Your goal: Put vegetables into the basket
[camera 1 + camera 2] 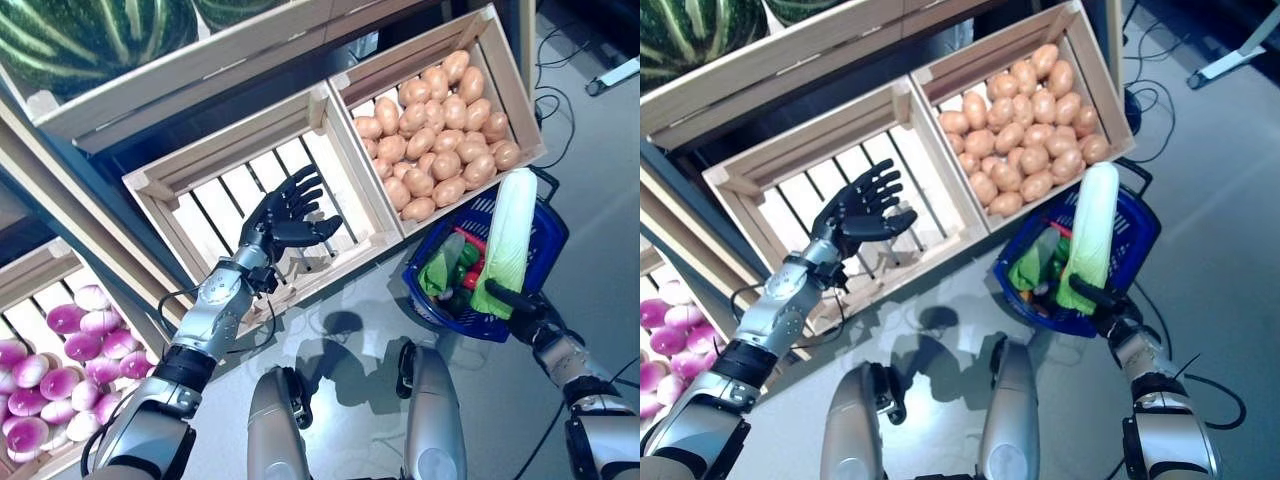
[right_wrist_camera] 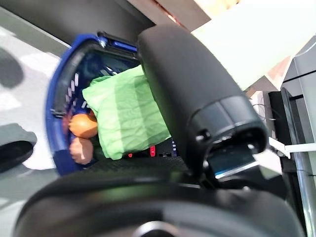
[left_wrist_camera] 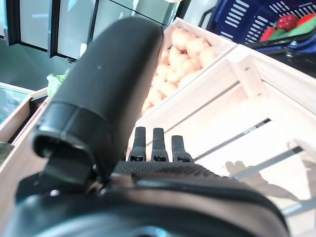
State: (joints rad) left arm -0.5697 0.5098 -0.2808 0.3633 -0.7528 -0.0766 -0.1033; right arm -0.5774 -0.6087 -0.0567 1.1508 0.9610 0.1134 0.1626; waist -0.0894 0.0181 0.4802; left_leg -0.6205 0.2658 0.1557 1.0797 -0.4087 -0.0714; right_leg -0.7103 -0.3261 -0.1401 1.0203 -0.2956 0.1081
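My right hand (image 1: 522, 305) is shut on a long pale Chinese cabbage (image 1: 507, 235) and holds it upright over the blue basket (image 1: 548, 250) on the floor. In the right wrist view the thumb lies across the cabbage (image 2: 256, 44), with its green leaves (image 2: 126, 116) hanging over the basket's rim (image 2: 55, 103). In the basket lie a green leafy vegetable (image 1: 440, 272), a red one (image 1: 470, 280) and round orange-brown ones (image 2: 81, 126). My left hand (image 1: 285, 215) is open with its fingers spread, hovering over an empty slatted crate (image 1: 225, 200).
A wooden stand with crates fills the far side. A crate of potatoes (image 1: 435, 130) stands just behind the basket. A crate of purple-white round vegetables (image 1: 60, 360) is at the lower left. Grey floor lies to the right of the basket.
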